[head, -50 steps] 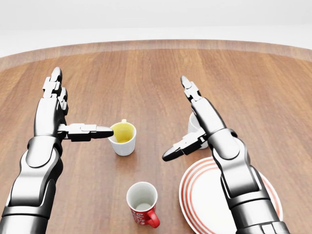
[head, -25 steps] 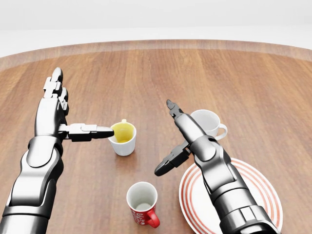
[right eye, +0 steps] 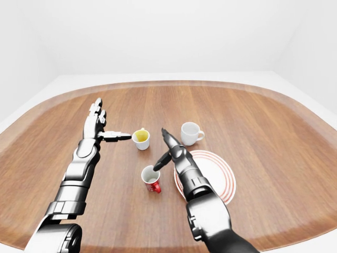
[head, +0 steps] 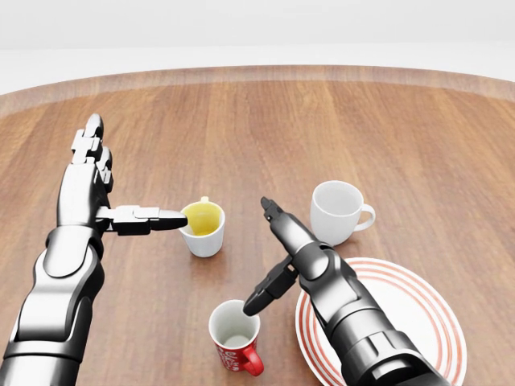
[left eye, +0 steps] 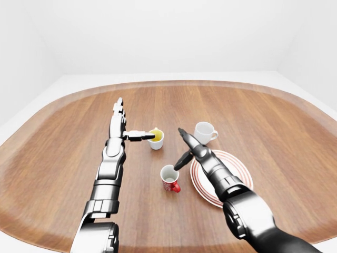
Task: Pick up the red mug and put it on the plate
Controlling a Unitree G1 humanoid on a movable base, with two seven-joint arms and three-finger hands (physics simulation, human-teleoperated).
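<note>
Hovering open-fingered just above the red mug (head: 236, 335), which stood upright on the table (head: 418, 137) just left of the plate (head: 438, 310), the right hand (head: 278, 253) risked tipping it with its thumb, while the left hand (head: 100, 197), also open, pointed at the yellow cup (head: 202, 227).

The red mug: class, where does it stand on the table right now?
In the head view the red mug stands upright at bottom centre, just left of the striped plate, below the yellow-lined cup, with the right hand open just above it.
</note>
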